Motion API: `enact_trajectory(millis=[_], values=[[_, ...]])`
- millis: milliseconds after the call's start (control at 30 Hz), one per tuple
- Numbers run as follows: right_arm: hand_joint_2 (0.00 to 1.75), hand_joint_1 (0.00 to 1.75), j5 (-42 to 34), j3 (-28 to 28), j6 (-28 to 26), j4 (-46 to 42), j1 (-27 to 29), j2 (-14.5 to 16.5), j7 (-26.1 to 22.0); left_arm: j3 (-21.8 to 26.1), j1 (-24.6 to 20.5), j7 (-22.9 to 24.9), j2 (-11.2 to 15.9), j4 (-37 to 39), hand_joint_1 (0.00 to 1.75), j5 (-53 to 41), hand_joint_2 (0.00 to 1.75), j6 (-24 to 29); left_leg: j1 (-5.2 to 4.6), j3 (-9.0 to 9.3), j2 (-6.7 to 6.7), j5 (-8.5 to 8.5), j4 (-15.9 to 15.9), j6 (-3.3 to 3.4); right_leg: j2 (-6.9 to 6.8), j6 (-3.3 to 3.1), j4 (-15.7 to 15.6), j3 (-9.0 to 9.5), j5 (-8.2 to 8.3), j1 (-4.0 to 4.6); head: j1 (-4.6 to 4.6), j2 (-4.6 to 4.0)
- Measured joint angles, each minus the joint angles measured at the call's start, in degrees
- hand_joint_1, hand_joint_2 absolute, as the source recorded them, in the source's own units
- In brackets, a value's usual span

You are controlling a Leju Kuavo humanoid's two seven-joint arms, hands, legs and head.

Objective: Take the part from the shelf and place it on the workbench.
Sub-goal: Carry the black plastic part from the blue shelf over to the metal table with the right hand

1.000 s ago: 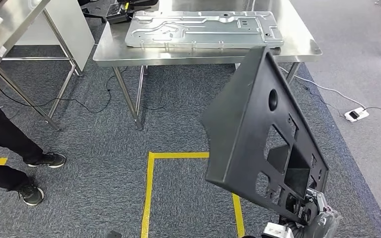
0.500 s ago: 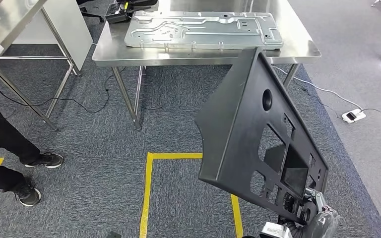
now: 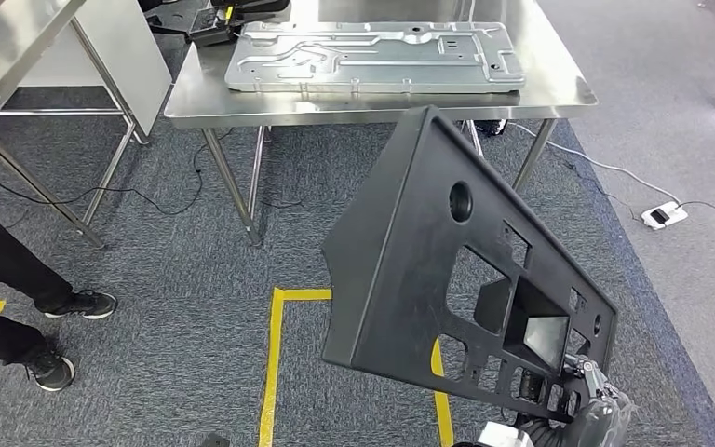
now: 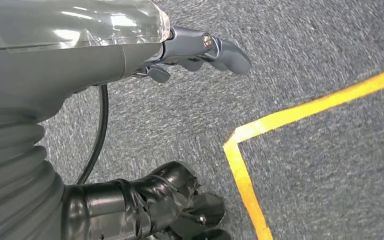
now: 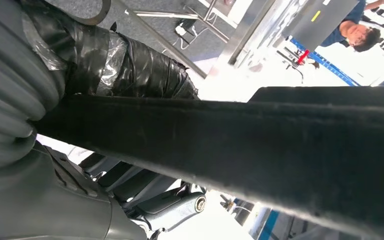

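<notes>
Underfoot, nearest the robot, grey-blue carpet (image 3: 168, 307) is marked with yellow floor tape (image 3: 273, 363) turning a corner. Low at the near right, the right hand (image 3: 585, 410) grips the bottom corner of the black part (image 3: 400, 270), a large flat panel with a round hole and several square cut-outs (held tilted in the air, its upper corner reaching toward the table edge); in the right wrist view its thick dark edge (image 5: 260, 140) runs across between thumb and fingers. The left hand (image 4: 200, 50) hangs over the carpet, holding nothing, its fingers loosely apart. To the left a person's dark trouser legs and shoes (image 3: 56, 363) stand on the carpet. Beyond the part, black cables (image 3: 163, 200) trail under a steel workbench whose tabletop (image 3: 559, 88) carries a stamped silver metal plate (image 3: 372, 56). A white power strip (image 3: 663, 215) lies on paler floor to the right. No writing can be read anywhere.
</notes>
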Motion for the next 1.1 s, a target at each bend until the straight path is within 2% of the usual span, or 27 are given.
enact_trajectory(millis=[67,133,167,200,233,267,333,367,400,500,533,600,667,700,733,767,800,867,900,1000,1067,1100], values=[[1.75,1.75,0.0,0.0,0.0,0.0,0.0,0.1,-0.1,0.0,0.0,0.0,0.0,0.0,0.0,0.1,1.75,0.0,0.14,-1.62,-0.05,-2.31,3.7,-0.43,-0.06,-0.8,-0.3,0.26,0.05,-0.19,-0.02,0.0],[1.75,1.75,0.1,0.0,0.0,0.0,0.0,0.2,-0.2,0.0,0.0,0.0,0.0,0.0,0.0,0.2,1.75,0.4,0.17,-5.23,-0.07,-5.74,11.1,-0.63,-0.14,-1.21,-0.3,0.31,-0.07,-0.03,-0.04,-0.01],[1.75,1.75,0.2,0.0,0.0,0.0,0.0,0.2,-0.2,0.0,0.1,0.1,0.0,0.0,0.0,0.3,1.75,0.9,0.18,-6.95,-0.07,-6.73,14.3,-0.67,-0.13,-1.3,-0.3,0.32,-0.12,0.09,-0.03,-0.01],[1.75,1.75,0.3,0.0,0.0,0.0,0.1,0.3,-0.2,0.0,0.2,0.1,0.0,0.0,0.0,0.5,1.75,1.4,0.17,-7.96,-0.07,-6.69,15.9,-0.64,-0.11,-1.38,-0.2,0.37,-0.21,0.2,-0.04,0.0],[1.75,1.75,0.3,-0.1,0.0,0.0,0.1,0.3,-0.3,0.0,0.2,0.2,0.0,0.0,0.0,0.6,1.75,2.0,0.16,-7.87,-0.06,-5.47,15.2,-0.52,-0.09,-1.4,-0.2,0.48,-0.31,0.3,-0.03,0.0],[1.75,1.75,0.4,-0.1,0.0,0.0,0.2,0.3,-0.3,0.0,0.2,0.2,0.0,0.0,0.0,0.7,1.75,2.6,0.15,-6.71,-0.06,-3.38,12.4,-0.3,-0.07,-1.38,-0.1,0.68,-0.44,0.38,-0.03,0.01],[1.75,1.75,0.7,-0.1,0.0,0.0,0.2,0.4,-0.4,0.0,0.1,0.3,0.0,0.0,0.0,0.8,1.75,3.1,-0.04,-3.24,-0.02,0.27,4.5,0.32,-0.09,-1.11,-0.1,1.12,-0.74,0.57,-0.02,0.01],[1.75,1.75,0.7,-0.1,0.0,0.0,0.2,0.4,-0.4,0.0,0.0,0.3,0.0,0.0,0.0,0.8,1.75,3.3,-0.18,-2.06,-0.02,1.11,1.9,0.59,-0.11,-0.87,-0.1,1.22,-0.84,0.65,-0.03,0.01],[1.75,1.75,0.8,-0.1,0.0,0.0,0.3,0.5,-0.5,0.0,0.0,0.3,0.0,0.0,0.0,0.8,1.75,3.4,-0.35,-1.53,-0.03,1.27,0.7,0.78,-0.15,-0.6,-0.1,1.23,-0.89,0.68,-0.02,0.01],[1.75,1.75,1.0,-0.1,0.0,0.0,0.3,0.5,-0.5,0.0,0.0,0.4,0.0,0.0,0.0,0.7,1.75,3.7,-0.32,-1.41,-0.24,1.57,0.0,1.4,-0.27,0.3,-0.1,1.26,-1.0,0.66,-0.03,0.01],[1.75,1.75,1.1,-0.1,0.0,-0.1,0.3,0.5,-0.5,0.0,0.0,0.4,-0.1,0.0,0.0,0.7,1.75,3.8,-0.16,-1.32,-0.28,1.78,-0.2,1.74,-0.26,0.57,0.7,0.95,-1.67,0.64,-0.02,0.01],[1.75,1.75,1.2,-0.2,0.0,-0.1,0.4,0.5,-0.6,0.0,-0.1,0.4,-0.1,0.0,0.0,0.6,1.75,3.9,0.04,-1.2,-0.32,2.04,-0.6,2.31,-0.2,1.04,5.8,-1.35,-4.78,0.49,0.0,0.0],[1.75,1.75,1.2,-0.3,0.0,-0.1,0.4,0.5,-0.6,0.0,-0.1,0.4,-0.2,0.0,0.0,0.6,1.75,3.9,0.01,-1.27,-0.44,2.02,-0.6,2.5,-0.19,1.37,13.2,-5.01,-8.05,0.35,0.0,0.01],[1.75,1.75,1.2,-0.4,0.0,-0.1,0.5,0.5,-0.6,0.0,0.0,0.4,-0.2,0.0,0.0,0.6,1.75,3.9,-0.01,-1.28,-0.58,1.99,-0.5,2.5,-0.19,1.49,15.2,-6.1,-8.3,0.25,0.0,0.01],[1.75,1.75,1.2,-0.4,0.0,-0.1,0.5,0.5,-0.6,0.0,0.0,0.4,-0.2,0.0,0.0,0.6,1.75,3.9,0.0,-1.26,-0.77,1.94,-0.5,2.46,-0.19,1.55,15.1,-6.19,-7.41,0.15,0.01,0.01],[1.75,1.75,1.2,-0.4,0.0,-0.1,0.5,0.5,-0.6,0.0,0.0,0.4,-0.2,0.0,0.0,0.6,1.75,3.9,0.01,-1.19,-1.04,1.87,-0.4,2.38,-0.15,1.54,12.8,-5.19,-5.59,0.05,0.01,0.01],[1.75,1.75,1.2,-0.4,0.0,-0.1,0.5,0.5,-0.7,0.0,-0.1,0.4,-0.2,0.0,0.0,0.6,1.75,3.9,0.02,-1.12,-1.34,1.76,-0.3,2.25,0.04,1.46,8.9,-3.38,-3.3,-0.05,0.02,0.01],[1.75,1.75,1.2,-0.4,0.0,-0.1,0.5,0.5,-0.7,0.0,-0.1,0.4,-0.3,0.0,0.0,0.6,1.75,3.9,-0.14,-1.16,-1.89,1.51,0.1,1.82,0.75,1.17,2.3,-0.25,-0.81,-0.03,0.0,0.01],[1.75,1.75,1.3,-0.4,0.0,-0.1,0.5,0.5,-0.7,0.0,-0.1,0.4,-0.3,0.0,0.0,0.6,1.75,3.9,-0.2,-1.25,-2.1,1.44,0.2,1.55,1.0,1.0,0.6,0.46,-0.51,0.06,-0.01,0.01],[1.75,1.75,1.5,-0.5,0.0,-0.1,0.5,0.5,-0.6,0.0,0.0,0.4,-0.3,0.0,0.0,0.6,1.75,3.9,-0.13,-1.37,-2.33,1.33,0.1,0.57,0.7,0.16,-0.2,0.63,-0.38,0.12,-0.02,0.01],[1.75,1.75,1.6,-0.5,0.0,-0.1,0.5,0.5,-0.6,0.0,-0.1,0.4,-0.3,0.0,0.0,0.6,1.75,3.9,-0.04,-2.43,-1.91,-0.41,2.6,0.03,0.21,-0.65,-0.7,0.84,-0.14,-0.14,-0.06,0.0],[1.75,1.75,1.7,-0.5,0.0,-0.1,0.5,0.5,-0.6,0.0,-0.1,0.4,-0.3,0.0,0.0,0.6,1.75,3.9,0.03,-3.82,-1.65,-2.16,5.7,-0.15,-0.13,-0.93,-0.8,0.9,-0.14,-0.14,-0.07,0.0]])
